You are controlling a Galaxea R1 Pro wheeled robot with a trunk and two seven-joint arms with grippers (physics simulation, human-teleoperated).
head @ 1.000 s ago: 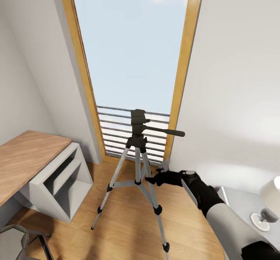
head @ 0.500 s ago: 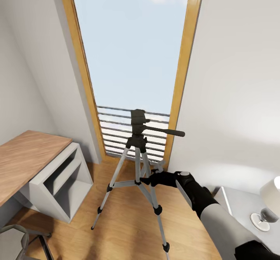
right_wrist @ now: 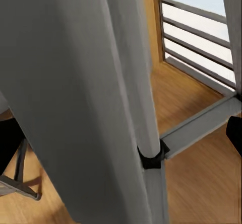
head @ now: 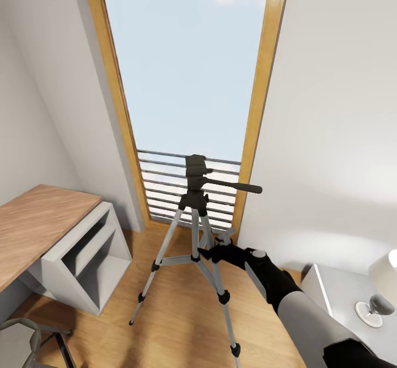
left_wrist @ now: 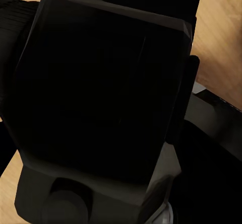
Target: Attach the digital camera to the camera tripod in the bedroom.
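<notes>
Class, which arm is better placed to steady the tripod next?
Right, probably. Its claw is at the legs of the tripod in the head view, and its wrist view shows a leg close up.

Head view looks down on the camera tripod; right wrist view hugs its legs.

The right arm reaches from the near right corner up and left toward the middle of the scene, its grey forearm giving way to a black wrist with a round pale cap on top. The right tool points left and slightly away; whether its jaws are apart or closed cannot be told. In the left wrist view, the dark digital camera sits close before the lens.
</notes>
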